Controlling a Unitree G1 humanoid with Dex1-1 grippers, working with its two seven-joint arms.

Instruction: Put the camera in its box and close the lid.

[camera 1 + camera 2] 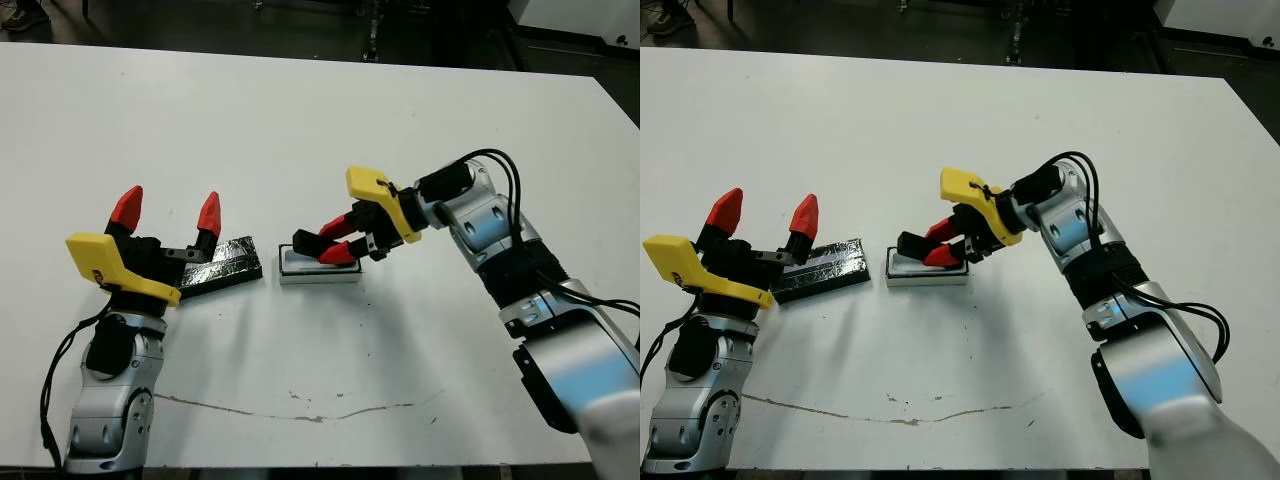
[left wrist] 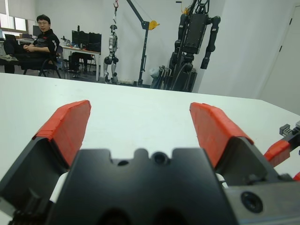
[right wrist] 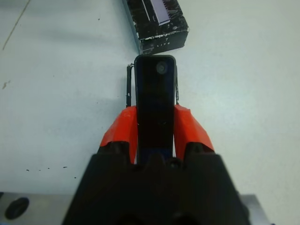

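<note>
Fingers of the right gripper (image 3: pixel 155 133) pinch the camera (image 3: pixel 155 103), hiding part of the box (image 1: pixel 318 268); the left gripper (image 1: pixel 168 214) is spread, empty.

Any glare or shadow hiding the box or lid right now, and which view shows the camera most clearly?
Left eye view: soft shadows fall toward the robot; the right gripper covers part of the box; the lid glints but stays readable. Right wrist view: the camera is clearest, gripped between the fingers. Left wrist view: own gripper fills the foreground, blurred.
</note>
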